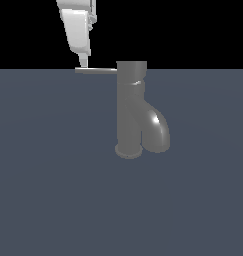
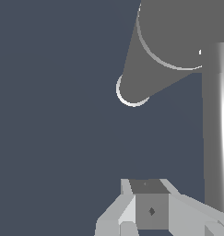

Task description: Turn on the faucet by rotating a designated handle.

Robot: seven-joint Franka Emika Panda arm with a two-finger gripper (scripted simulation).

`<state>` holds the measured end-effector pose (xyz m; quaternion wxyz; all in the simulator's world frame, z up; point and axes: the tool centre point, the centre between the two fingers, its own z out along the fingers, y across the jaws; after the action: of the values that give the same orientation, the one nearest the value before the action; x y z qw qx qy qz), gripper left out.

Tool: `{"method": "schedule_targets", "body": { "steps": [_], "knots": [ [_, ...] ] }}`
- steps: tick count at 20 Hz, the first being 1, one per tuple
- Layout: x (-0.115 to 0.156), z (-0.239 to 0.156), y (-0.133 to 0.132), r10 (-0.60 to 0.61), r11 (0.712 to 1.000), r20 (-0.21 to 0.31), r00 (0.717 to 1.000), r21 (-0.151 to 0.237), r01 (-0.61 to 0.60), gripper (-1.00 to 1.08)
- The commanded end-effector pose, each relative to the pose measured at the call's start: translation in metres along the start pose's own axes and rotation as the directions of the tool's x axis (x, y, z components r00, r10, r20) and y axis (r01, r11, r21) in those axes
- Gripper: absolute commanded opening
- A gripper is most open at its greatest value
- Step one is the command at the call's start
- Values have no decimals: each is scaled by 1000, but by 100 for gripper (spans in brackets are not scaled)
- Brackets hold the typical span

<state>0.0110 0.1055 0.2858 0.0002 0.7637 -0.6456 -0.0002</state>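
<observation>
Metal, grey and smooth, is making up the whole faucet [image 1: 130,107]: an upright cylindrical pipe standing on a round base flange, with a short, fat spout [image 1: 157,131] curving down on the exterior view's right and catching a bright glint on its bend. A wider cylindrical cap is sitting on top of the pipe, and the handle [image 1: 96,70], a thin straight rod of the same grey metal, is sticking out level from that cap toward the exterior view's left. In the wrist view the pipe [image 2: 150,60] is showing as a long tapering cylinder seen from above, and the handle [image 2: 218,129] as a glossy bar with a white streak along it.

The faucet is standing on a flat, matte blue-grey floor [image 1: 53,190], with black background above the horizon. Nothing is lying near it or blocking the rod.

The gripper [image 1: 83,63], white and blocky, is hanging above the handle's free end, its fingertip reaching down to the rod and appearing to touch it from above. In the wrist view the fingers [image 2: 150,207] are appearing close together just beside the bar, with nothing held between them; how wide the jaws are standing cannot be told for sure.
</observation>
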Motion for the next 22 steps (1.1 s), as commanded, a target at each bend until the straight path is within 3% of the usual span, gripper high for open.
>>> {"method": "schedule_targets", "body": {
  "steps": [1, 22],
  "knots": [
    [0, 0, 0, 3, 1000, 0, 1000, 1, -3, -100],
    [4, 0, 61, 2, 1000, 0, 1000, 0, -2, -100]
  ]
}}
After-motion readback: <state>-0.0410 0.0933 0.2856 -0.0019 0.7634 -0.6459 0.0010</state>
